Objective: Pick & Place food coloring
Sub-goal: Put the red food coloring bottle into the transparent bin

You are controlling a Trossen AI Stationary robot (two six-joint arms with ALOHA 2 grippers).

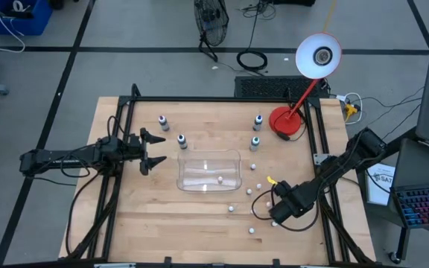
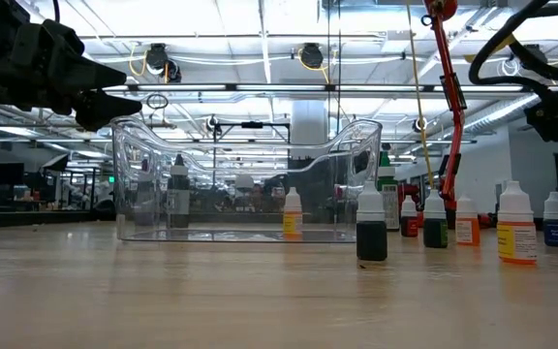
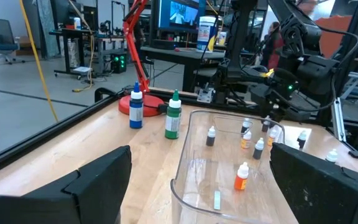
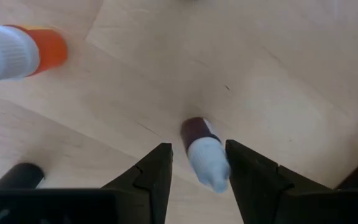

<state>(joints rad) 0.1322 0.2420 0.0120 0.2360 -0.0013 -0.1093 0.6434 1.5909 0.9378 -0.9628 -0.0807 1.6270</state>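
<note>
Several tiny food coloring bottles stand scattered on the wooden table right of the clear tray (image 1: 209,170), among them one (image 1: 231,208) and another (image 1: 252,231). An orange one (image 1: 219,179) stands inside the tray. My right gripper (image 1: 275,217) points down near the table's right near corner. It is closing, and its fingers stand on either side of a dark red bottle with a white cap (image 4: 202,151). An orange bottle (image 4: 18,50) is close by. My left gripper (image 1: 152,151) is open and hovers left of the tray, touching nothing.
Larger dropper bottles stand beyond the tray (image 3: 229,155): two on the left (image 1: 162,120) (image 1: 182,140), and a blue one (image 3: 135,109) and a green one (image 3: 173,115) on the right. A red desk lamp (image 1: 287,123) stands at the far right corner. Black frame rails run along both table sides.
</note>
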